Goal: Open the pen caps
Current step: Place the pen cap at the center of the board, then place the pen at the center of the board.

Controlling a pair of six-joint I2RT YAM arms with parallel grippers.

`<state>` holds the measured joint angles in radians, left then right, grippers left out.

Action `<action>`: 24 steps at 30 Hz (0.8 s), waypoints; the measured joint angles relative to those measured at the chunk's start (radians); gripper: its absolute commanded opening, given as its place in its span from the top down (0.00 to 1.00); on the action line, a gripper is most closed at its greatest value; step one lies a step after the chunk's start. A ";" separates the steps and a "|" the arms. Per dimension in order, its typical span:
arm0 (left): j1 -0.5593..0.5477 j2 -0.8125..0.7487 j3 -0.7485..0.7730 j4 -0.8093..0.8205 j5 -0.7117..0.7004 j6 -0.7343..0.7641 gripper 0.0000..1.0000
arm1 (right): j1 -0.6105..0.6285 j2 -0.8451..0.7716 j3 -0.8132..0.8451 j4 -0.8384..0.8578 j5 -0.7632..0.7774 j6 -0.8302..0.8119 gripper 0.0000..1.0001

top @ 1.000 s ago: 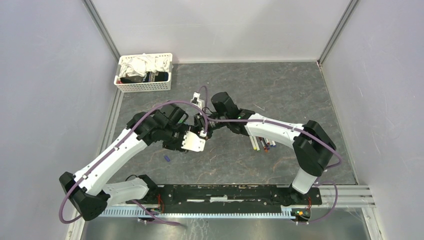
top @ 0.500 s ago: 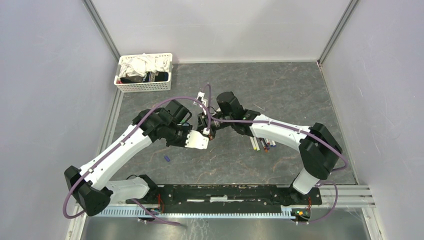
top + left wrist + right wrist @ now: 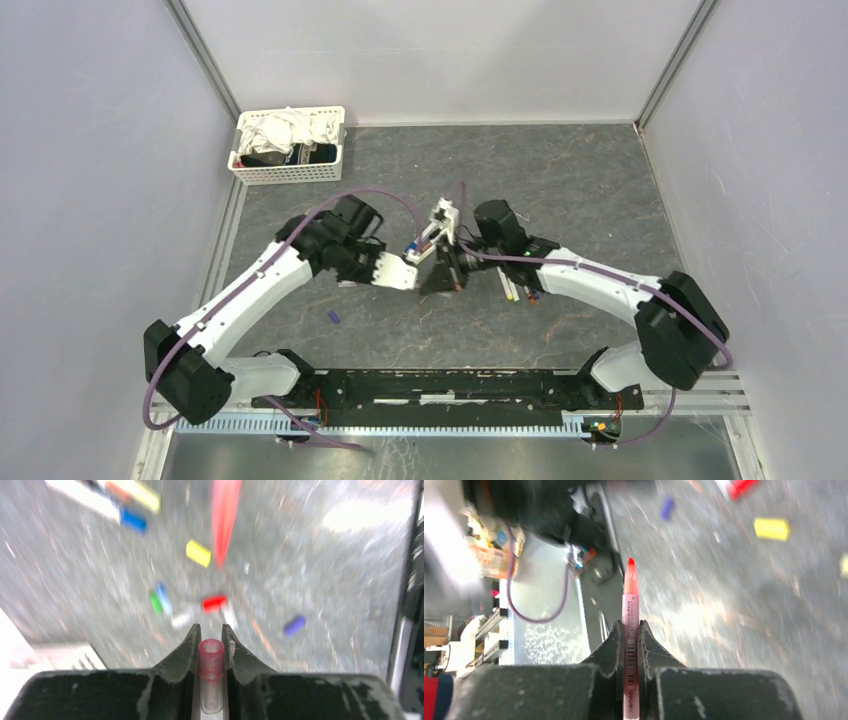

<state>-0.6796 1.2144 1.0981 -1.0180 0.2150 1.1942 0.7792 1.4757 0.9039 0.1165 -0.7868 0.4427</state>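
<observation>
In the left wrist view my left gripper (image 3: pixel 210 630) is shut on a pink-red pen cap (image 3: pixel 211 656), open end facing out. In the right wrist view my right gripper (image 3: pixel 629 628) is shut on a pink pen (image 3: pixel 629 605) whose red tip is bare. In the top view the left gripper (image 3: pixel 408 273) and right gripper (image 3: pixel 440 270) sit close together at mid-table, the cap off the pen. Loose caps lie on the table: yellow (image 3: pixel 198 553), red (image 3: pixel 214 603), green (image 3: pixel 155 601), purple (image 3: pixel 294 625). Several pens (image 3: pixel 522 290) lie under the right forearm.
A white slatted basket (image 3: pixel 290 172) of cloths stands at the back left. A purple cap (image 3: pixel 335 317) lies alone near the left arm. Grey walls close in the table on three sides. The arms' mounting rail (image 3: pixel 450 385) runs along the near edge.
The right gripper has shifted right across the table. The right wrist has swung round and the grippers have drawn apart, with the cap in the left and the pen in the right.
</observation>
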 measured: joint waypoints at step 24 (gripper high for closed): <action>0.238 0.360 -0.097 0.249 -0.109 -0.117 0.93 | -0.101 -0.072 -0.150 -0.367 0.793 -0.072 1.00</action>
<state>-0.4419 1.5742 1.0008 -0.7689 0.1062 1.0767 0.6777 1.4033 0.7536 -0.2504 0.0067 0.3706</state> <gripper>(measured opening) 0.197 0.070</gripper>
